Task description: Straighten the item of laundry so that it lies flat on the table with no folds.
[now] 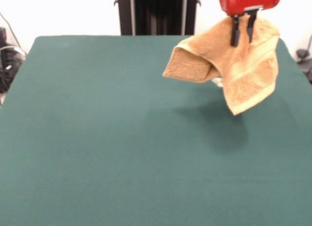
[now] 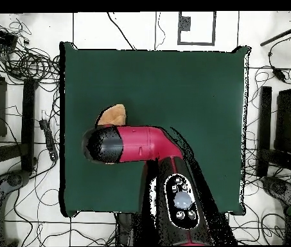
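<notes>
The orange-tan towel [image 1: 243,65] hangs crumpled in the air above the dark green table [image 1: 122,138], at the far right in the front view. It casts a shadow on the cloth below. My gripper [image 1: 243,37] is shut on the towel's upper part, its black fingers [image 1: 235,33] pinching the fabric. One corner folds out to the left and a paler band hangs down to the right. In the overhead view only a small part of the towel [image 2: 114,116] shows beside the red arm [image 2: 135,145], near the table's [image 2: 173,83] left edge; the gripper itself is hidden under the arm.
The robot's black pedestal [image 1: 157,12] stands at the table's far edge. Cables and dark equipment [image 2: 19,58] lie on the floor around the table. Black stands [image 2: 282,128] sit off the right side in the overhead view.
</notes>
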{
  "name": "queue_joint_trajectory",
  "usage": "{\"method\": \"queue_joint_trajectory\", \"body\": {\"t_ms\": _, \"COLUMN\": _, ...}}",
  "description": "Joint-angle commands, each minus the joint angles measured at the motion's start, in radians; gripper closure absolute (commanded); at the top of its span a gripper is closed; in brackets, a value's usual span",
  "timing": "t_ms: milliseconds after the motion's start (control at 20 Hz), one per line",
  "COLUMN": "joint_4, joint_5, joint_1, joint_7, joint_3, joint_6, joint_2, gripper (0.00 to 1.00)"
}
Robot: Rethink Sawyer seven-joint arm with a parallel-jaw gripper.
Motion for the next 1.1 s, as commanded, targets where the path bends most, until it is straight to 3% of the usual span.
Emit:
{"method": "queue_joint_trajectory", "body": {"t_ms": 50, "joint_4": -0.005, "joint_5": 0.04, "joint_1": 0.08, "joint_7": 0.205, "joint_3": 0.025, "joint_6": 0.04, "joint_2": 0.05, "gripper": 1.0}}
{"method": "queue_joint_trajectory", "body": {"t_ms": 1100, "joint_4": -0.047, "joint_5": 0.093, "joint_1": 0.227, "joint_7": 0.302, "joint_3": -0.048, "joint_6": 0.025, "joint_2": 0.071, "gripper": 1.0}}
